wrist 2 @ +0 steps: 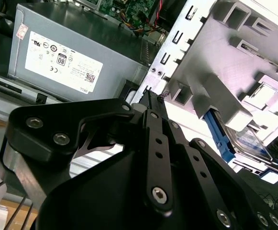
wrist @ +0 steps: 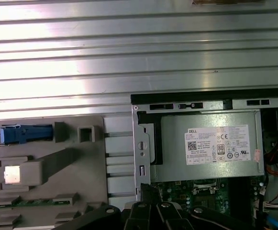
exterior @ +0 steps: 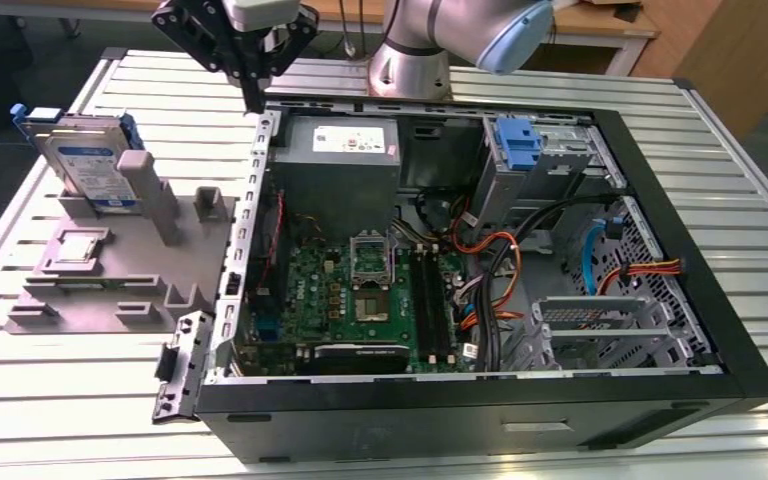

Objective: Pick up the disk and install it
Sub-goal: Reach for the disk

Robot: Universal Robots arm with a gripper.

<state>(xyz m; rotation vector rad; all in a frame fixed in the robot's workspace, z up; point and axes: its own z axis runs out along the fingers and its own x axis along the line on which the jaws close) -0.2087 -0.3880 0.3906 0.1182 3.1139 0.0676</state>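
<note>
- While the gripper [exterior: 253,100] hangs over the side wall of the open computer case [exterior: 704,330], at the corner by the power supply [exterior: 337,150], its fingers are drawn together to a point and carry nothing.
- Direction: the disk [exterior: 91,165] lies toward the exterior view's left of the gripper and lower down. It is outside the case and well apart from the fingertips, with nothing standing between the two.
- Pose: the disk stands on edge in a slot of the grey fixture [exterior: 91,285]. Its labelled broad face is upright with a slight lean, and the blue carrier frames it.
- Axis: in the first wrist view the disk's upper edge [wrist: 26,134] appears as a narrow blue strip. By that view its plane runs square to the nearest case wall. Its longer side stands upright.
- Surface: a slatted metal bench [exterior: 37,400] carries the fixture and the case just beside one another.
- Room: the space above the disk is open. A tall grey post [exterior: 157,200] of the fixture stands just beside the disk's end nearer the case, so, as a judgement, the freest access is from above.
</note>
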